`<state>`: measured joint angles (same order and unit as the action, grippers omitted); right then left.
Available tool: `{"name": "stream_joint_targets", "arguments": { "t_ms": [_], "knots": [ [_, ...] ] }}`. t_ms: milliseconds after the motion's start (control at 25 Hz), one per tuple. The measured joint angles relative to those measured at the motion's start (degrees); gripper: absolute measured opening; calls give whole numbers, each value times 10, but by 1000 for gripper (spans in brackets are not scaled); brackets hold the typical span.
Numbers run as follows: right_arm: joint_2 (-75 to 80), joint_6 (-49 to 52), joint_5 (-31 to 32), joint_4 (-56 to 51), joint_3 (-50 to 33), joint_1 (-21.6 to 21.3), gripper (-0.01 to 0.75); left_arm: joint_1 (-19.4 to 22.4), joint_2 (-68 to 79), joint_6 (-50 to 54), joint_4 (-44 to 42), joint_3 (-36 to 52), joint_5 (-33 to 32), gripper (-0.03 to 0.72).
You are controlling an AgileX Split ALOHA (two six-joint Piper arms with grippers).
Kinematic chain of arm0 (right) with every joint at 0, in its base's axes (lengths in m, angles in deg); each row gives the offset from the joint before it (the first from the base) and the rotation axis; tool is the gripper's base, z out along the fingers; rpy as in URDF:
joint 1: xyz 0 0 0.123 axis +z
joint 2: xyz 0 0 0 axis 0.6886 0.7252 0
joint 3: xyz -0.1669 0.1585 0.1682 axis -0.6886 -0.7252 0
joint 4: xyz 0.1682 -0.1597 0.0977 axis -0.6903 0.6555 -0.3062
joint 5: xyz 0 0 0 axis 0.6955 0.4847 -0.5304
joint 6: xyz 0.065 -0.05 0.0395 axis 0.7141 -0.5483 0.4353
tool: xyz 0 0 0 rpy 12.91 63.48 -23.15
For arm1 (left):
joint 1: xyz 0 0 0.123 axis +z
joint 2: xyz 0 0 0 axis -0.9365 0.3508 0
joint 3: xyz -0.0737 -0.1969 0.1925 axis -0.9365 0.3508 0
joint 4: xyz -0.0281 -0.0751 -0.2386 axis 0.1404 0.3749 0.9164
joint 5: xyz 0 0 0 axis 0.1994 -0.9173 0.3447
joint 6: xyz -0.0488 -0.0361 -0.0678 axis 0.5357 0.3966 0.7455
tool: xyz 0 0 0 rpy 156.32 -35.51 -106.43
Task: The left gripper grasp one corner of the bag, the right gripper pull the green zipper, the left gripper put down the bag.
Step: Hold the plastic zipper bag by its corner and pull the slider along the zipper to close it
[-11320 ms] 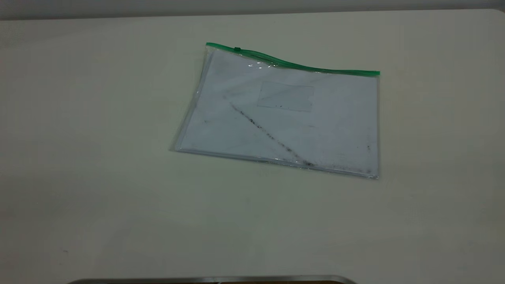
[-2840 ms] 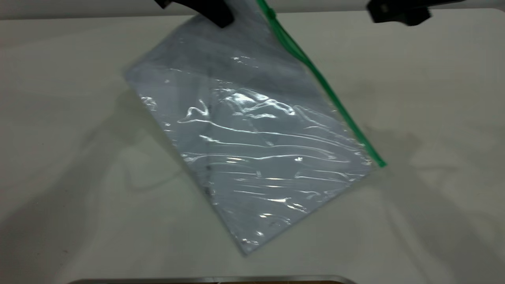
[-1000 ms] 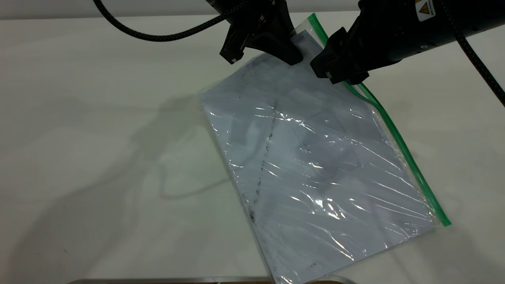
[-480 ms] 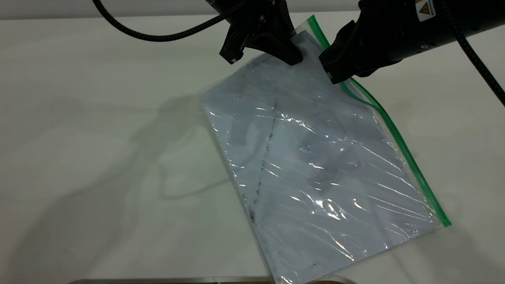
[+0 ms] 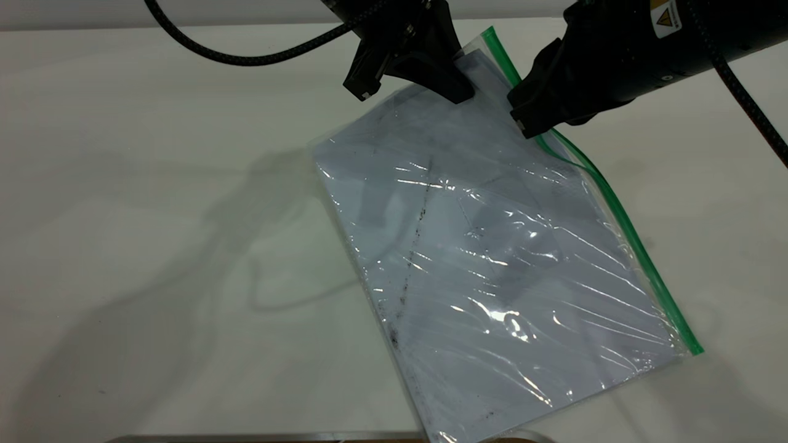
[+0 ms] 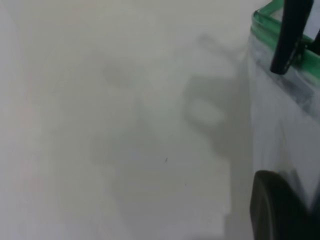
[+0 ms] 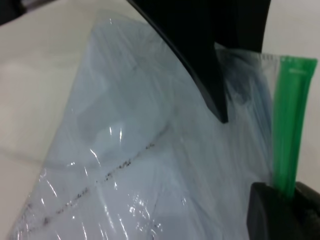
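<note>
The bag [image 5: 492,246] hangs tilted from its upper corner [image 5: 473,52], with its lower part on the table. My left gripper [image 5: 458,83], slim with pointed fingers, is shut on that corner. My right gripper [image 5: 528,123], bulky with a yellow sticker, is shut on the green zipper [image 5: 622,227] just below the corner; the slider tab is hidden in its jaws. The strip splits in two just below it. In the right wrist view the zipper [image 7: 287,125] runs into my fingers [image 7: 267,210], beside the left's pointed finger [image 7: 210,75]. The left wrist view shows the bag's edge [image 6: 285,125].
The pale table [image 5: 154,215] carries only the bag and the arms' shadows. A black braided cable [image 5: 246,56] loops to the left arm. A metal rim [image 5: 308,437] runs along the near edge. The dark streak [image 5: 415,246] faces me.
Over the last second my right gripper has slid a little right and down along the green zipper, and the strip is still parted below it. The left gripper holds still with the corner.
</note>
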<state>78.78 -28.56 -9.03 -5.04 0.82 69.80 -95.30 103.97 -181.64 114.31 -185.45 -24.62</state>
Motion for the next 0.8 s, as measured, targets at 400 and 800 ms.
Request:
{"name": "stream_joint_targets", "arguments": {
  "t_ms": [400, 800],
  "knots": [
    [0, 0, 32, -2, 0, 0, 59, 0, -9, -2, 6, 0, -5, 53],
    [0, 0, 66, -4, 4, 0, 41, 1, -15, -2, 4, 1, -8, 53]
  ]
}}
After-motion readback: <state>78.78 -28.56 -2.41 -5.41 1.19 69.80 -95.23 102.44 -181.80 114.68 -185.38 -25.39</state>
